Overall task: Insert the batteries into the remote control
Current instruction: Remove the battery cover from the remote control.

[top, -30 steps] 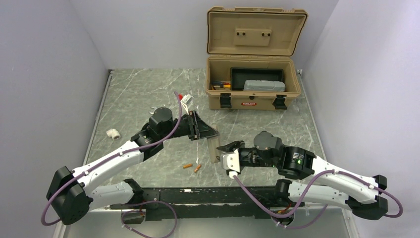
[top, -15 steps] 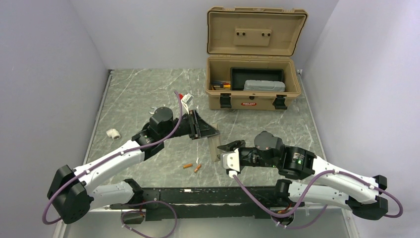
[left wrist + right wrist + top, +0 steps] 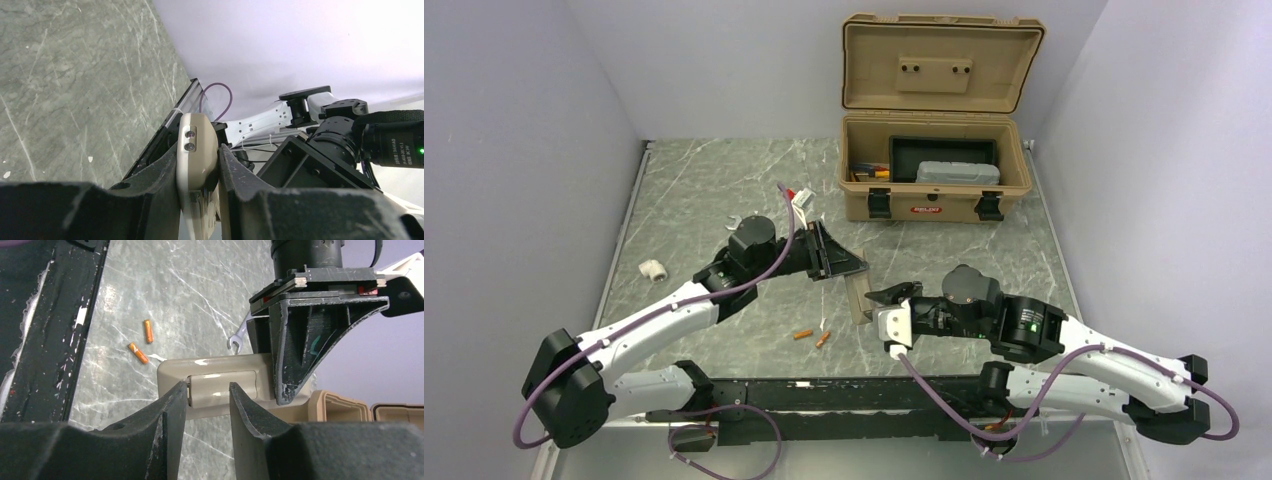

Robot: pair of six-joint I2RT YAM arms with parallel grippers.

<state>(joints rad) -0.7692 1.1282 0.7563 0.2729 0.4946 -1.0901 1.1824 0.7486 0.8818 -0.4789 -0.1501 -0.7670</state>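
My left gripper [image 3: 852, 268] is shut on the remote control [image 3: 857, 292], holding it above the table with its tan back toward the right arm. In the left wrist view the remote [image 3: 197, 150] is pinched between the fingers. My right gripper [image 3: 880, 298] is open at the remote's lower end. In the right wrist view its fingertips [image 3: 181, 390] straddle the closed battery cover on the remote's back [image 3: 220, 385]. Two orange batteries [image 3: 802, 334] [image 3: 823, 339] lie on the table below the remote. They also show in the right wrist view [image 3: 148, 331] [image 3: 137, 353].
An open tan toolbox [image 3: 936, 205] stands at the back. A white plastic fitting [image 3: 653, 269] lies at the left. A silver wrench [image 3: 736, 218] lies behind the left arm, and a white connector [image 3: 800, 200] is near the toolbox. A black rail [image 3: 824, 390] runs along the near edge.
Both arms have shifted only slightly. The remote stays in the left gripper and the batteries have not moved.
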